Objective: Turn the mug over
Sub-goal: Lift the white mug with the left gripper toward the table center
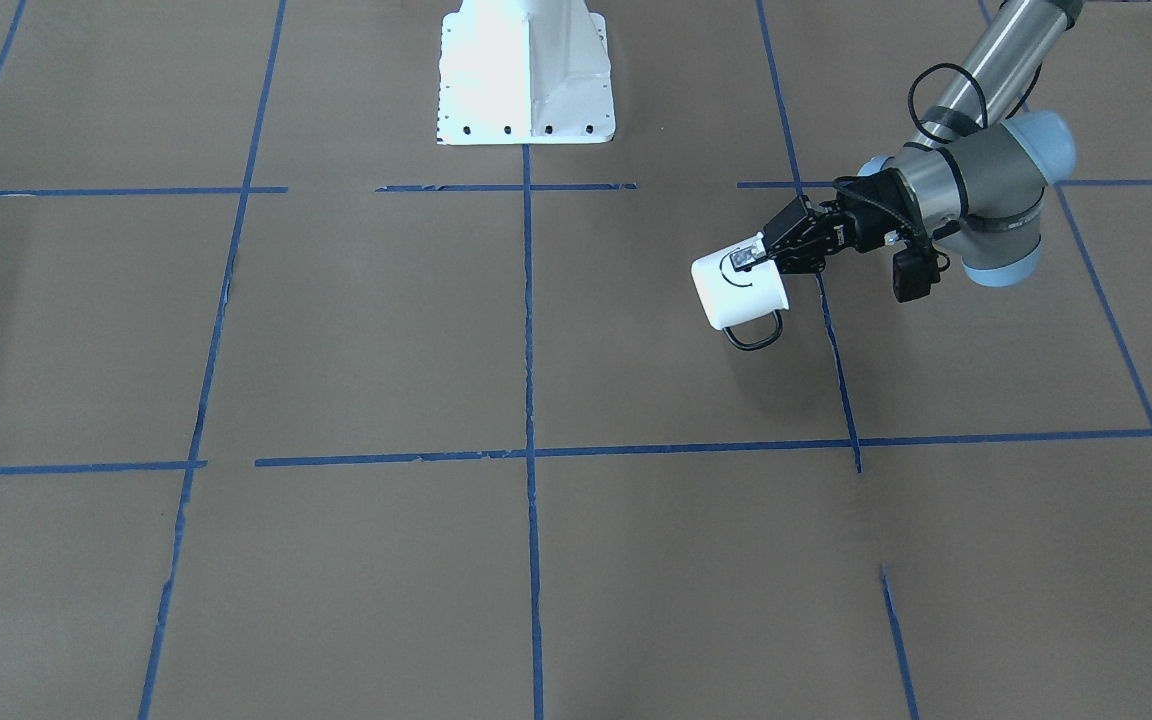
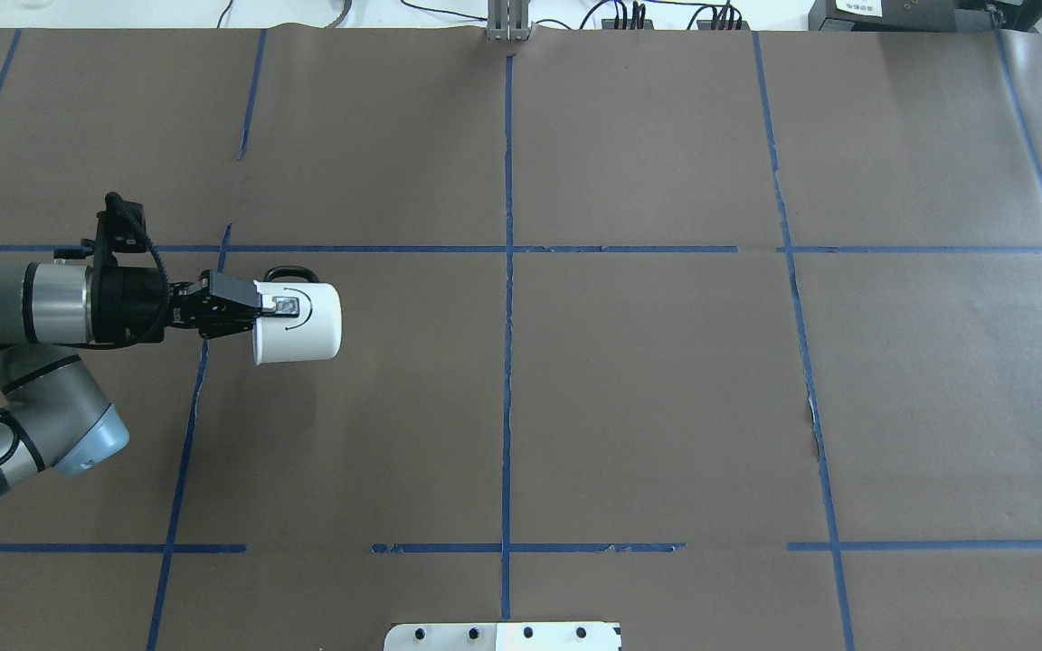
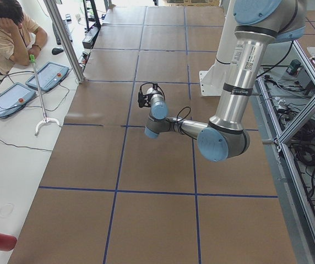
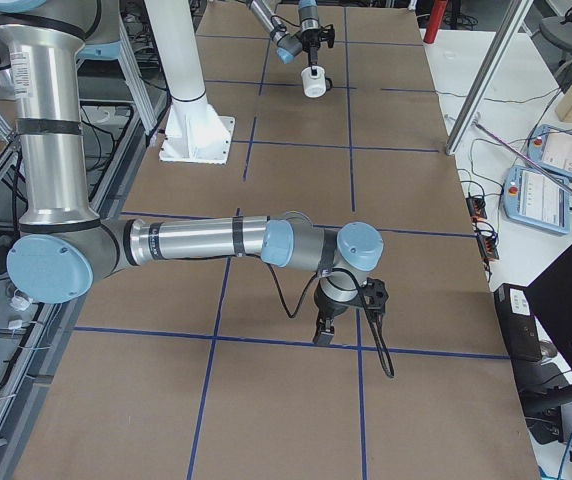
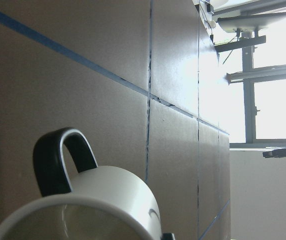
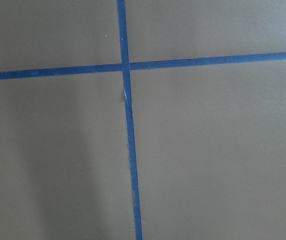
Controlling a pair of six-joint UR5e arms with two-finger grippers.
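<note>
The white mug with a black smiley face and black loop handle lies tilted on its side, held off the brown table. My left gripper is shut on its rim, one finger inside and one on the outer wall. In the overhead view the mug points its base toward the table's middle, away from the left gripper, with the handle toward the far side. The left wrist view shows the mug's rim and handle close up. My right gripper hangs low over the table in the exterior right view only; it is wide open.
Brown paper covers the table, with a grid of blue tape lines. The white robot base plate stands at the robot's edge. An operator sits beyond the far edge beside tablets.
</note>
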